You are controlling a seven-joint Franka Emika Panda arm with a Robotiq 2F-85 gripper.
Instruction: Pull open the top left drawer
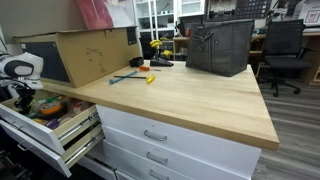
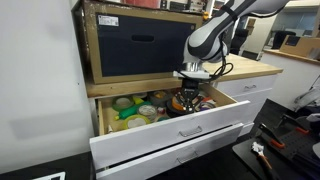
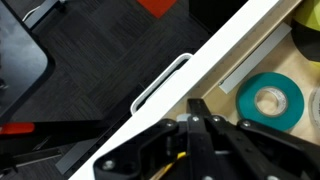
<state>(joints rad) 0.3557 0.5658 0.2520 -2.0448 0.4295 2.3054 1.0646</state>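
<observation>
**Top left drawer standing open, gripper hanging over its contents**

The wide, shallow white-fronted drawer with pale wooden sides is standing pulled well out from under the smooth, pale wooden countertop, at the cabinet's end below a large brown cardboard box. A slim silver bar handle is running along the drawer's flat white front. Small orange, yellow and green items are lying jumbled inside, among them a glossy green tape roll lying flat near the front wall.

The dark Robotiq gripper is hanging over the drawer's interior, just behind the front panel and pointing down into the clutter. Its jaws are blurring into one dark mass in the wrist view, closed together.

Further along the countertop a boxy dark grey bag is sitting upright. Below the countertop's edge, more white drawers with curved silver handles are sitting shut. A black office chair is standing beyond.
</observation>
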